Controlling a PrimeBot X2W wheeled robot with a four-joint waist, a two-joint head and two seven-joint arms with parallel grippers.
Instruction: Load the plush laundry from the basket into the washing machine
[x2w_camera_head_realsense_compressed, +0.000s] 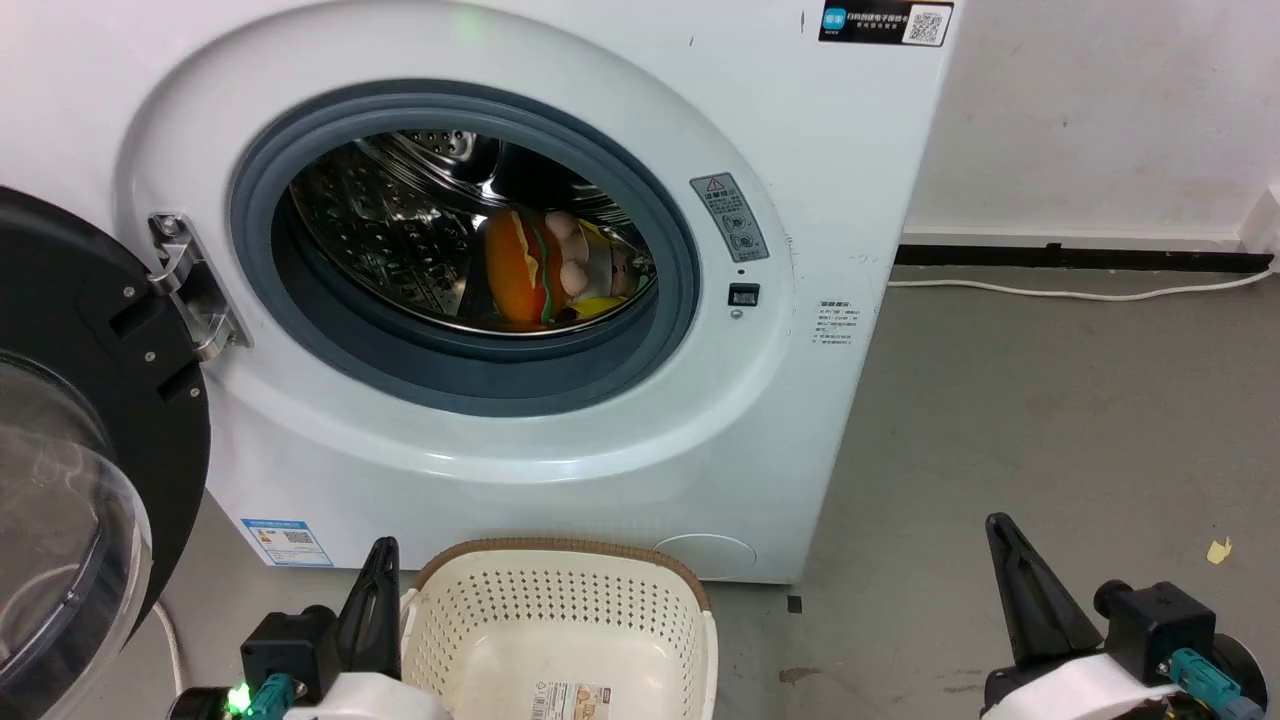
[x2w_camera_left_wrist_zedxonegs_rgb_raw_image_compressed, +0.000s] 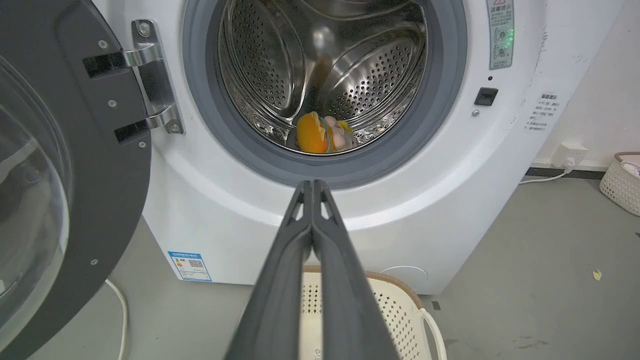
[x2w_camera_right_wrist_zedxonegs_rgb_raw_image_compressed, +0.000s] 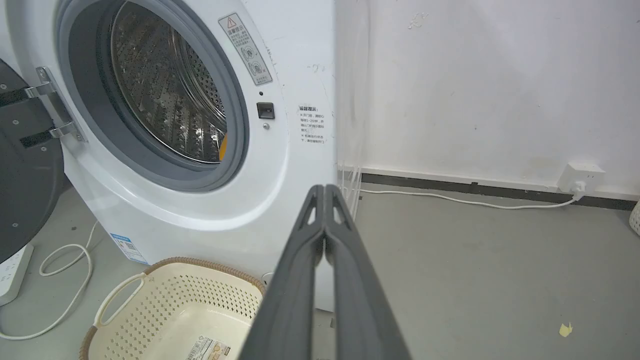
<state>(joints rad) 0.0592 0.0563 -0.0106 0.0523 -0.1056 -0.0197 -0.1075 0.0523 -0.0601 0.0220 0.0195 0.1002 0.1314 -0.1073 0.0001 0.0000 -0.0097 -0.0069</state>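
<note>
Head view | plush laundry (x2w_camera_head_realsense_compressed: 545, 265) is seen lying inside the washing machine (x2w_camera_head_realsense_compressed: 600, 470) drum | basket (x2w_camera_head_realsense_compressed: 560, 546) is set on the floor just before the machine | left gripper (x2w_camera_left_wrist_zedxonegs_rgb_raw_image_compressed: 312, 183) is pressed together, fingertips touching | right gripper (x2w_camera_right_wrist_zedxonegs_rgb_raw_image_compressed: 325, 188) is likewise pressed together

The washing machine (x2w_camera_head_realsense_compressed: 560, 480) is white with a grey ring round its opening, a steel drum dotted with small holes and a black-framed door (x2w_camera_head_realsense_compressed: 120, 380). The plush laundry (x2w_camera_head_realsense_compressed: 530, 265) shows an orange bun, green and red stripes, pink rounds and a yellow patch. The basket (x2w_camera_head_realsense_compressed: 560, 600) is cream with a grid of perforations and a brown woven-look rim; the floor (x2w_camera_head_realsense_compressed: 1000, 400) is grey.
</note>
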